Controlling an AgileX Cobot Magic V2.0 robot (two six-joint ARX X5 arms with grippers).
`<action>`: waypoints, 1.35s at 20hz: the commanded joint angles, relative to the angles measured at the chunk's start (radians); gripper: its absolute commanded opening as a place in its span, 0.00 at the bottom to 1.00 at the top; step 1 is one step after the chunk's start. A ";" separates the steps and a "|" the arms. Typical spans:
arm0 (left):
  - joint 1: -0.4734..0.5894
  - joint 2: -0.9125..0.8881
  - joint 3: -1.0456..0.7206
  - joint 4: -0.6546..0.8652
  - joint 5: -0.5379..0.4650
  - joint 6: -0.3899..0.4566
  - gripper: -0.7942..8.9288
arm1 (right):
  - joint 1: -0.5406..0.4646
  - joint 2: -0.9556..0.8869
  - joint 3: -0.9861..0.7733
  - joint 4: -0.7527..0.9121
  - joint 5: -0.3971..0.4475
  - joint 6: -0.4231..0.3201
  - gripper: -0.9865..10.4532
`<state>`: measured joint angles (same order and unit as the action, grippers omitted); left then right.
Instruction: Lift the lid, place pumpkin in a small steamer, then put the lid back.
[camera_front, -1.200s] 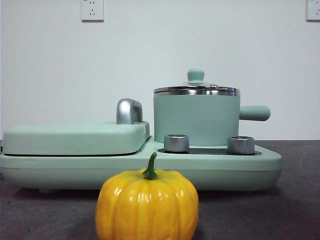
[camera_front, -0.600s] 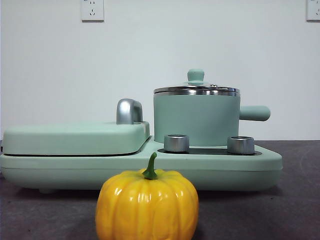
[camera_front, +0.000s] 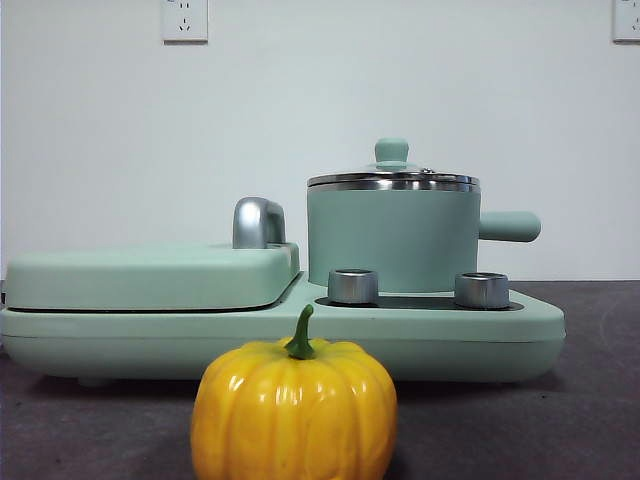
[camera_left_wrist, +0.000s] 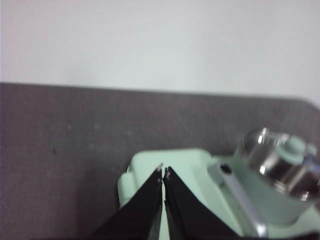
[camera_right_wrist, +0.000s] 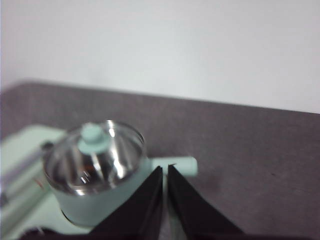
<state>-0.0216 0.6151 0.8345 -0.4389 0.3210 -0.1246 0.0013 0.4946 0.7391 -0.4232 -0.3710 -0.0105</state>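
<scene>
Nothing on the table has moved over the last second: your left gripper (camera_left_wrist: 163, 172) and right gripper (camera_right_wrist: 165, 170) are moving above with jaws closed and empty, the lid (camera_front: 392, 178) sits on the small steamer (camera_front: 392, 240), and the pumpkin (camera_front: 294, 410) stands at its 7 o'clock, so the task is unstarted.

I'm seeing my left gripper (camera_left_wrist: 163, 172) hanging above the mint-green base (camera_left_wrist: 187, 165), its jaws pressed together with nothing between them. The small steamer (camera_left_wrist: 280, 200) is sitting on that base with the lid (camera_left_wrist: 280, 157) resting on it, blurred. Dark table (camera_left_wrist: 65, 150) is spreading beyond.
</scene>
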 joint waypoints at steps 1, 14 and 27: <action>-0.023 0.055 0.037 0.007 0.024 0.170 0.09 | 0.018 0.042 0.025 -0.011 -0.003 -0.168 0.10; -0.200 0.216 0.047 0.019 0.023 0.553 0.09 | 0.223 0.158 0.026 -0.043 0.077 -0.502 0.14; -0.275 0.227 0.047 0.101 0.044 0.599 0.25 | 0.258 0.171 0.026 -0.042 0.116 -0.531 0.34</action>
<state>-0.2916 0.8326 0.8627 -0.3523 0.3557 0.4618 0.2554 0.6590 0.7475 -0.4709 -0.2569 -0.5350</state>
